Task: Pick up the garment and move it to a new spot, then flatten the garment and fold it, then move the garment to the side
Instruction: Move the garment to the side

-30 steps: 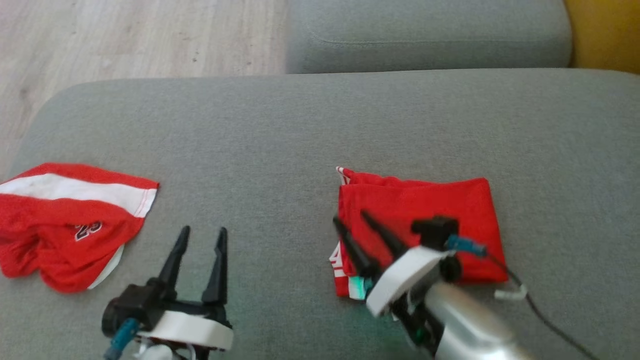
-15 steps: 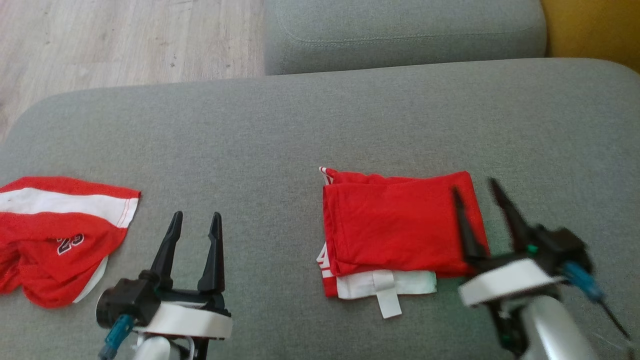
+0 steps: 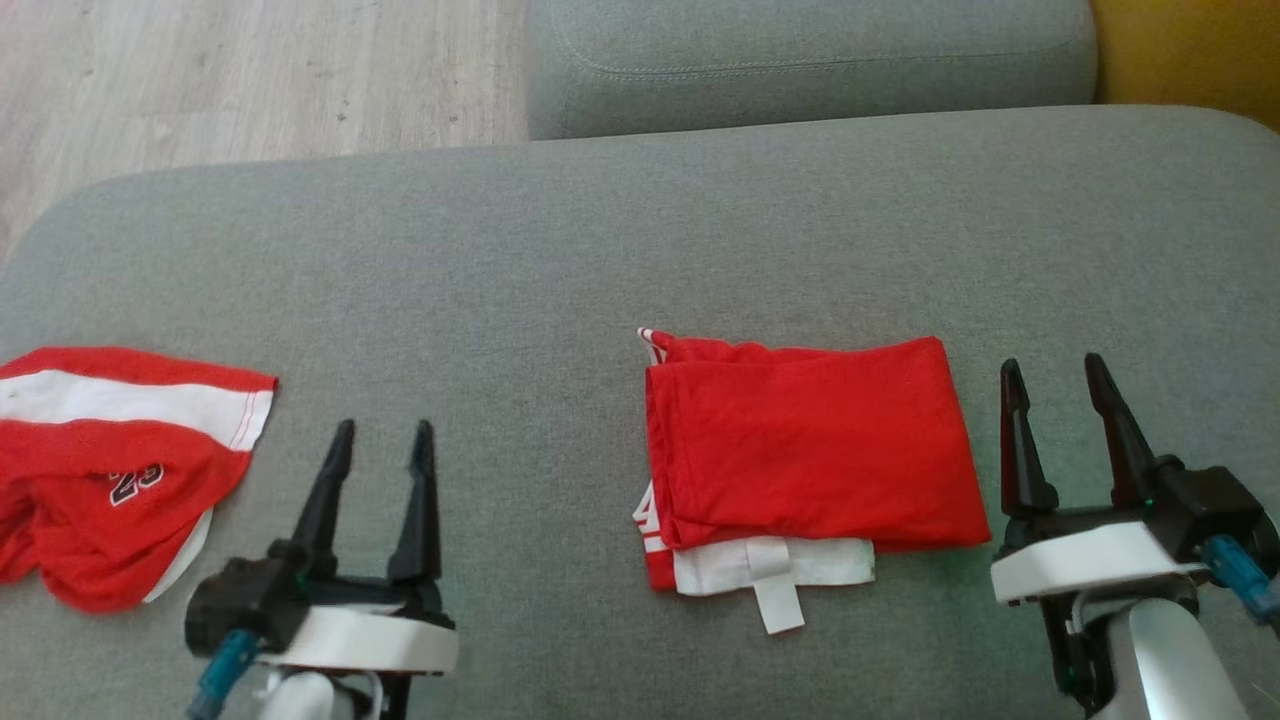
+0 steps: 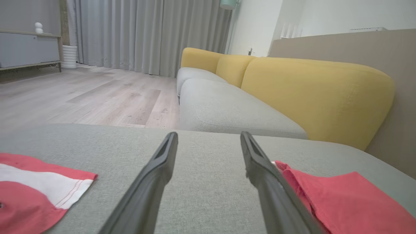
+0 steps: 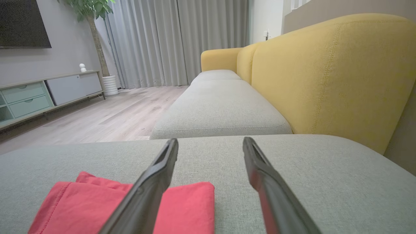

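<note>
Grey seat cushion [image 3: 600, 250] of a sofa with a yellow backrest [image 4: 312, 94], seen from above in the head view, with pale wooden floor [image 3: 250, 70] beyond its far edge. The folded garment [image 3: 810, 450], a red rectangle with a white band and a small white label tab [image 3: 778, 600] showing at its near edge, lies flat on the cushion right of centre, between the two grippers and touching neither. A second red-and-white garment [image 3: 110, 470], printed with a number, lies crumpled at the cushion's left edge. The right gripper [image 3: 1052, 362] stands just beside the folded garment's right edge, jaws spread and empty, fingers pointing away from the robot; in the right wrist view the garment [image 5: 97, 204] lies to the lower left, partly behind the left finger of the gripper [image 5: 210, 139], with bare cushion between the fingers. The left gripper [image 3: 385, 425], jaws likewise spread and empty, hangs well apart from the folded garment, between it and the crumpled one; in the left wrist view the folded garment [image 4: 341, 198] lies outside the right finger of the gripper [image 4: 209, 135] and the crumpled one [image 4: 32, 191] at lower left.
</note>
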